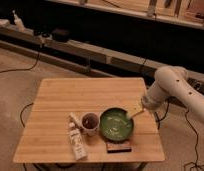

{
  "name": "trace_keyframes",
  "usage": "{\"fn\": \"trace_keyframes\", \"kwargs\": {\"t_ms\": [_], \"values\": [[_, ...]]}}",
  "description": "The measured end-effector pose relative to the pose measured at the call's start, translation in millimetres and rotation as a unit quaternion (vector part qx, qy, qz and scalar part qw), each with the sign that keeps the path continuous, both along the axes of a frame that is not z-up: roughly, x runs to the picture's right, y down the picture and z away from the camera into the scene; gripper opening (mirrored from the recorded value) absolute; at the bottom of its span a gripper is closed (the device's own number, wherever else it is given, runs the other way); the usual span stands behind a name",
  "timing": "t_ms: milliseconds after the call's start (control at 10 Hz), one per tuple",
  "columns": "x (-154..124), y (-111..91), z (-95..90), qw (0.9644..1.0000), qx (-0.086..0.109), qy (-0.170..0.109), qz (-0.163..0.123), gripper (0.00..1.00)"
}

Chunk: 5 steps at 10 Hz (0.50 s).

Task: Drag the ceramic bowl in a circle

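The ceramic bowl, wide and shallow with a glossy green inside and dark rim, sits on the wooden table near its front right. It rests partly over a dark flat object. My white arm comes in from the right. My gripper hovers to the right of the bowl, its tip well above the table.
A small white mug with dark brown inside stands just left of the bowl. A pale packet lies left of the mug toward the front edge. A low bench with cables runs behind the table.
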<state>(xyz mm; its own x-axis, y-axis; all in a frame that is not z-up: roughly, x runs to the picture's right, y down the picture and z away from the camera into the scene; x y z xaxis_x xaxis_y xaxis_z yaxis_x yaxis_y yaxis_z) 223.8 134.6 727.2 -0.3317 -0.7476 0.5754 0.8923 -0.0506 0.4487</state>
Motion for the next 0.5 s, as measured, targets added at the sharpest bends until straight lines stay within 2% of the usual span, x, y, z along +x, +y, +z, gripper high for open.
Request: {"fn": "trace_keyframes", "kwargs": {"t_ms": [200, 500], "values": [[6.7, -1.5, 8.2, 0.9999, 0.002, -0.010, -0.006, 0.80], [3.9, -1.2, 7.5, 0.9999, 0.003, -0.014, -0.005, 0.80]]}}
